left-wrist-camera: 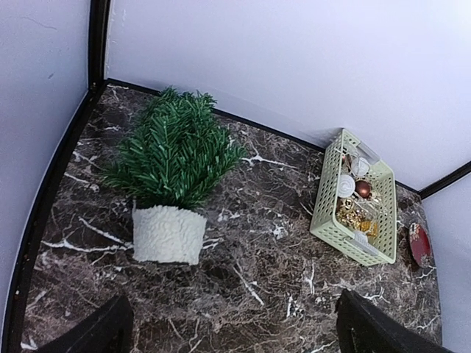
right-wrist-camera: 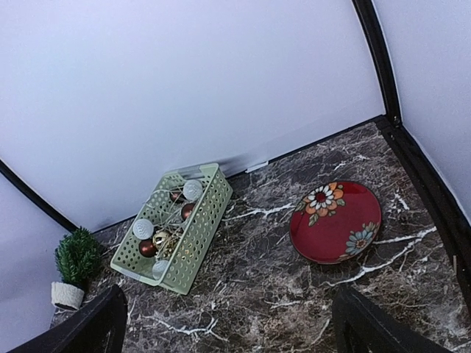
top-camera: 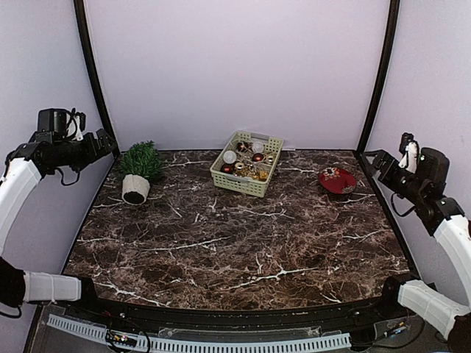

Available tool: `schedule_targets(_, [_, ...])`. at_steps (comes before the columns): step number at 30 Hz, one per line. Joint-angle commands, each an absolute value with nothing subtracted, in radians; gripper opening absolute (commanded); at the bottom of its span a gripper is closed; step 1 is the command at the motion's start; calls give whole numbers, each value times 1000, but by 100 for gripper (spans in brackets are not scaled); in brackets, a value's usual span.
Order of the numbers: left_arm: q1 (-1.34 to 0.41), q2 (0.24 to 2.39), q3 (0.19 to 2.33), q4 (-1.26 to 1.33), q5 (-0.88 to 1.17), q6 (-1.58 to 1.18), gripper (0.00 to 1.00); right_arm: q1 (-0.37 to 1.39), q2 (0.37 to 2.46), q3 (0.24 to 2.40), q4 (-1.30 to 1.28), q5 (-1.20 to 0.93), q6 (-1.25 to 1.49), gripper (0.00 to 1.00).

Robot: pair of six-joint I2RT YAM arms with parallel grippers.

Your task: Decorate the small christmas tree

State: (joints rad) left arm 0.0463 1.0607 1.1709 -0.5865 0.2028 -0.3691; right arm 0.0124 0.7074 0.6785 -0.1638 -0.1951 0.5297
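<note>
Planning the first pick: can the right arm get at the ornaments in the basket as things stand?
Probably yes. The right gripper is open at the right edge; the ornaments lie uncovered in the basket, and only the flat red plate lies between.

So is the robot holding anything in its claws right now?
Nothing. The left gripper and right gripper are both open and empty, well away from the small bushy green tree in its white pot.
</note>
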Motion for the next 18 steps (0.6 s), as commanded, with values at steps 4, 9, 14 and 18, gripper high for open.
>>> schedule_targets(4, [62,1328,1241,-373,322,-407,99,10,785,713,-209,-320,530,97])
schedule_targets(9, [84,1541,1300,-296,311,-409,93,16,786,686,-118,-327,566,97])
schedule_targets(14, [86,1717,1378,-289,292,-370,59,23,836,694,-70,-319,568,97])
schedule_targets(18, [87,1805,1434,-283,251,-358,50,27,894,715,-63,-309,553,97])
